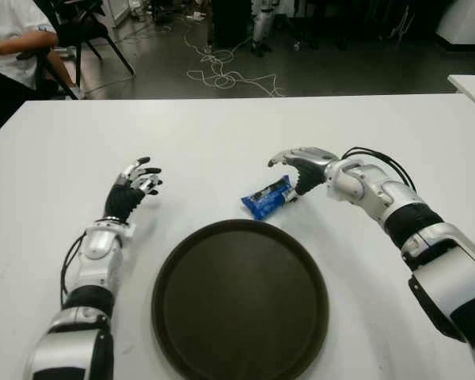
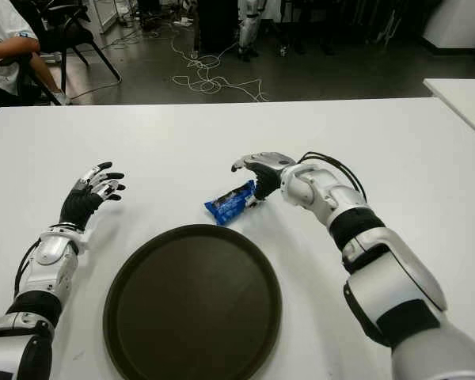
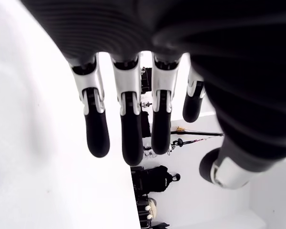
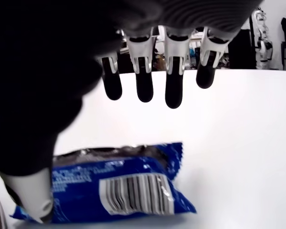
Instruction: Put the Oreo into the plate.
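Observation:
The Oreo (image 1: pixel 269 198) is a blue packet lying flat on the white table (image 1: pixel 222 134), just beyond the far rim of the dark round plate (image 1: pixel 240 317). My right hand (image 1: pixel 289 176) hovers over the packet's right end. Its fingers (image 4: pixel 144 86) are stretched out above the wrapper (image 4: pixel 119 191), and the thumb comes down beside it without closing on it. My left hand (image 1: pixel 140 179) shows to the left of the plate with its fingers (image 3: pixel 128 138) spread and holding nothing.
A seated person (image 1: pixel 8 39) and a chair (image 1: pixel 83 28) are beyond the table's far left corner. Cables (image 1: pixel 222 75) lie on the floor behind. Another white table's corner (image 1: pixel 471 83) shows at the far right.

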`<state>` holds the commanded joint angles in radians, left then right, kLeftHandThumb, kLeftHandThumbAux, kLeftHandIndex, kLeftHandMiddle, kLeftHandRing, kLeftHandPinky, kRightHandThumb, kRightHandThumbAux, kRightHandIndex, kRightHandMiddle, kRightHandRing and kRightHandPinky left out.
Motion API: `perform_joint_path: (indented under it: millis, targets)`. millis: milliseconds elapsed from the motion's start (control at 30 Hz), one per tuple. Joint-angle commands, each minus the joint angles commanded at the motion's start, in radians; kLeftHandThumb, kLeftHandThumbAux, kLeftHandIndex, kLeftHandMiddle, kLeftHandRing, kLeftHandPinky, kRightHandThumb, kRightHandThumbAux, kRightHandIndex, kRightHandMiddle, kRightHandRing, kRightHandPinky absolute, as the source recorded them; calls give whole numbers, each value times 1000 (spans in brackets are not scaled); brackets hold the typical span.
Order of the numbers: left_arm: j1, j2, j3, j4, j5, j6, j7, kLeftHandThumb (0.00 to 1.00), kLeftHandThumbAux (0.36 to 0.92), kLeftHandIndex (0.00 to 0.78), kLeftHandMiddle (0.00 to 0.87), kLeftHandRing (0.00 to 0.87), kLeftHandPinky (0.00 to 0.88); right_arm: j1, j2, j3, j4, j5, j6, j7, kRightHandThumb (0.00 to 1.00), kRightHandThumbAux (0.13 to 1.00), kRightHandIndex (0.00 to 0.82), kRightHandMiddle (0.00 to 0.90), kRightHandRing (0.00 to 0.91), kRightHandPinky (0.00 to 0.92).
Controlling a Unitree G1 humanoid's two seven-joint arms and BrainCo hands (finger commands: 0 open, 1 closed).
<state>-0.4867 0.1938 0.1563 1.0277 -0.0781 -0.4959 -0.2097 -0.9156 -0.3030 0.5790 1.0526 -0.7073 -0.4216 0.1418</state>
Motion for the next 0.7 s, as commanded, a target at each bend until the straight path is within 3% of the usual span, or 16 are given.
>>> perform_joint_path:
  millis: [700]
  targets:
    - [-4, -1, -9, 2, 10, -3, 0, 154, 636, 162, 294, 321, 367, 26, 30, 21, 3, -6, -32, -16, 0, 700, 189, 178, 186, 161]
